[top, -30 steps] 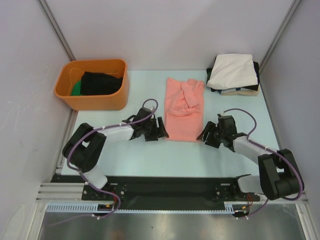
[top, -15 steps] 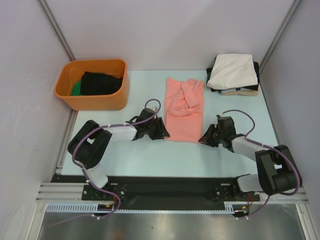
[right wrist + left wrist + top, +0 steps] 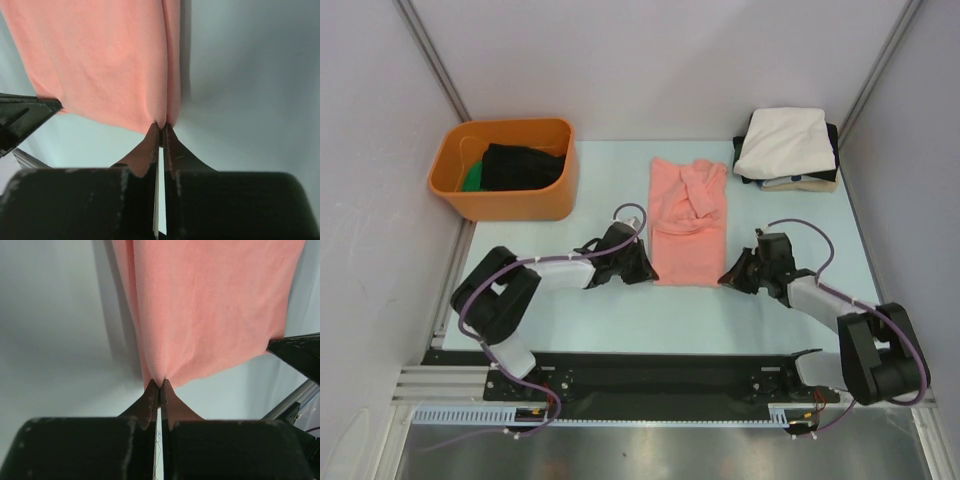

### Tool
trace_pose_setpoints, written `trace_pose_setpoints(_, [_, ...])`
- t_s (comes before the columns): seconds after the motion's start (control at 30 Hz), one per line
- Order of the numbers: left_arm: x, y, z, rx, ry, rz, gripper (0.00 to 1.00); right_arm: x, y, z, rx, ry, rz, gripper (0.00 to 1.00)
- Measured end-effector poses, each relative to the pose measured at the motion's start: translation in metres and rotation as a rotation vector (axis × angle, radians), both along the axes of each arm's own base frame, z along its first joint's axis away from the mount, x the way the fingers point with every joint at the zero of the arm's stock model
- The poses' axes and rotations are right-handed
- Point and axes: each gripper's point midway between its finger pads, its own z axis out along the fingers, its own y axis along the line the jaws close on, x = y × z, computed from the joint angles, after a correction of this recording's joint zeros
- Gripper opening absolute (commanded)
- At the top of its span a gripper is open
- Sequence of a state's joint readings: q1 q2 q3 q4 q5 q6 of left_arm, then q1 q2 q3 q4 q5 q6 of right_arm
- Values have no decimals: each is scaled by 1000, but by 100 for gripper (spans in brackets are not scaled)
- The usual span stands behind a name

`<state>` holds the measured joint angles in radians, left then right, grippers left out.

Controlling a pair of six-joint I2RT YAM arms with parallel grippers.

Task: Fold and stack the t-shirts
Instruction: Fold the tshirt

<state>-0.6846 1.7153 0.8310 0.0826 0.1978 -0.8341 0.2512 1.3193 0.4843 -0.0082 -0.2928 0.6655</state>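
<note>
Left gripper (image 3: pixel 159 386) and right gripper (image 3: pixel 160 127) each pinch a near corner of a salmon-pink t-shirt (image 3: pixel 688 225) on a pale table (image 3: pixel 620 310).
The left fingers are clamped on the near left corner, the right fingers on the near right corner. The shirt lies flat, stretching away from both. At the far right sits a stack of folded t-shirts (image 3: pixel 785 142), cream-white on top; an orange tub (image 3: pixel 510 205) stands at the far left.

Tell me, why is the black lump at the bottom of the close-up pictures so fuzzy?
Left wrist view: the black body of the left tool sits too near the lens, so it blurs; the salmon-pink t-shirt is sharp, with a soft shadow beside it. Right wrist view: same blur on the right tool. Top external view: sharp and evenly lit.
</note>
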Motion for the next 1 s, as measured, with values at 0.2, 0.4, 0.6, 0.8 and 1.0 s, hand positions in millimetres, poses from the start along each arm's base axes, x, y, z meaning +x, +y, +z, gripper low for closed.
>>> trace_pose_setpoints(0.2, [-29, 12, 28, 6, -48, -4, 0, -18, -3, 30, 2, -39, 8, 0])
trace_pose_setpoints(0.4, [-92, 16, 83, -24, -134, -45, 0, -66, 1, 72, 29, -89, 39, 0])
trace_pose_setpoints(0.6, [-167, 27, 118, -95, -125, -93, 0, -129, 12, 111, 92, -130, 122, 0])
trace_pose_setpoints(0.8, [-180, 44, 116, -63, -90, -49, 0, -155, 12, 128, 78, -97, 148, 0])
trace_pose_setpoints(1.0, [-155, 53, 135, -33, -125, 41, 0, -119, 21, 149, -47, -99, 121, 0])
